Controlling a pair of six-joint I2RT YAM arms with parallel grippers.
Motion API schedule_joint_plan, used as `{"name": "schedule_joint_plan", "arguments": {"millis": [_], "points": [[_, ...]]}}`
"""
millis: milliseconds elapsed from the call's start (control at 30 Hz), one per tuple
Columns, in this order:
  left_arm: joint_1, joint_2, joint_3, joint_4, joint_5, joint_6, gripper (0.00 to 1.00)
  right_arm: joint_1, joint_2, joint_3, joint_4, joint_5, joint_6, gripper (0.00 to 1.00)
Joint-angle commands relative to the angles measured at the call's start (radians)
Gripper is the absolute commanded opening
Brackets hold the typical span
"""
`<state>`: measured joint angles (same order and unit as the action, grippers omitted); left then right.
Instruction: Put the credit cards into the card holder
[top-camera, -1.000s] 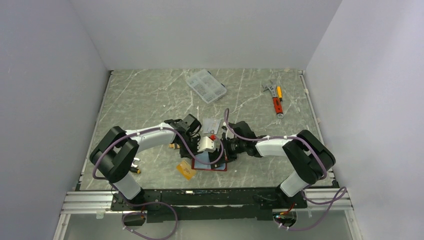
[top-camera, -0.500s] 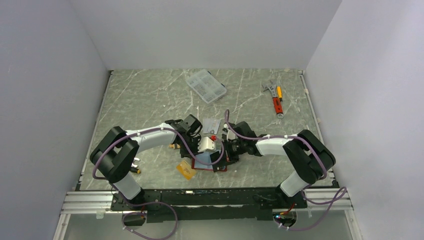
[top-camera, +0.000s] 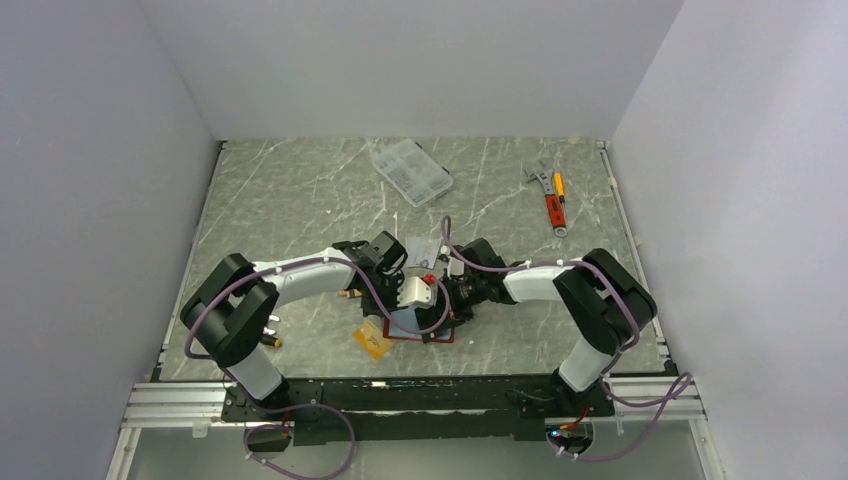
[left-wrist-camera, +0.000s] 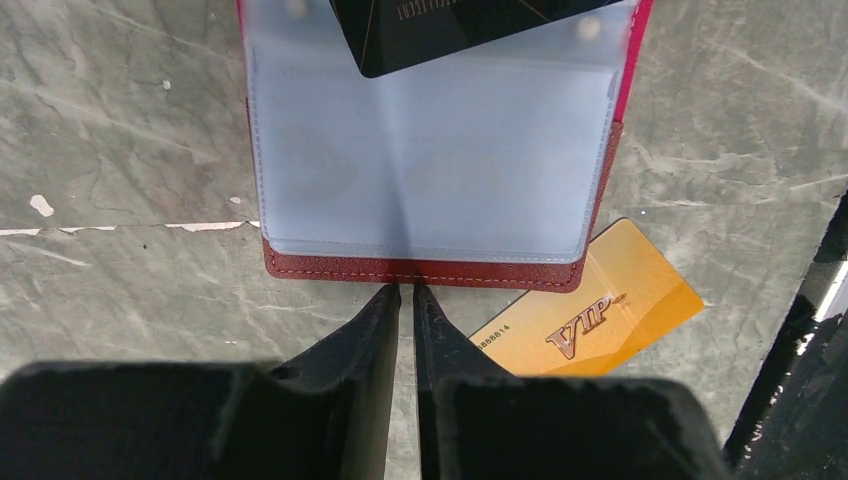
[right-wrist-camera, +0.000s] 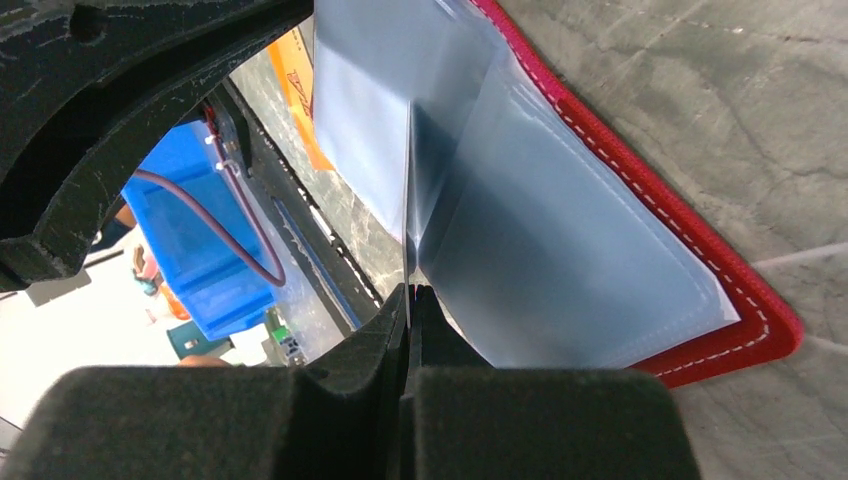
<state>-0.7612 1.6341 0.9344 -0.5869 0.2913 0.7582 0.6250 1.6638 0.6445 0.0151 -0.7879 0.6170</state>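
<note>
From above, both arms crowd over the middle of the desk, so I can barely see the work. The red card holder lies open just ahead of my left gripper, which is nearly closed on nothing. A gold card ahead-right is partly hidden under its corner. The dark card, cut off by the frame, overlaps the holder's far end. My right gripper is clenched on it, edge-on. A clear box and hand tools lie well beyond both.
</note>
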Motion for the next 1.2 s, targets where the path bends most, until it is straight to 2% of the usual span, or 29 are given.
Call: {"name": "schedule_joint_plan", "arguments": {"millis": [0, 333, 500, 700, 1167], "points": [[-0.016, 0.029, 0.008, 0.056, -0.003, 0.022, 0.17, -0.012, 0.019, 0.034, -0.010, -0.028, -0.022, 0.00], [-0.038, 0.026, 0.002, 0.053, 0.014, 0.024, 0.16, -0.027, 0.056, 0.048, -0.010, -0.008, -0.007, 0.00], [-0.041, 0.025, -0.010, 0.057, 0.011, 0.028, 0.15, -0.044, -0.002, 0.023, -0.067, -0.010, -0.026, 0.00], [-0.040, 0.029, -0.006, 0.057, 0.007, 0.028, 0.14, -0.056, -0.048, -0.025, -0.040, -0.042, -0.008, 0.00], [-0.047, 0.034, 0.004, 0.047, 0.009, 0.026, 0.13, -0.054, 0.011, -0.016, 0.040, -0.097, 0.007, 0.00]]}}
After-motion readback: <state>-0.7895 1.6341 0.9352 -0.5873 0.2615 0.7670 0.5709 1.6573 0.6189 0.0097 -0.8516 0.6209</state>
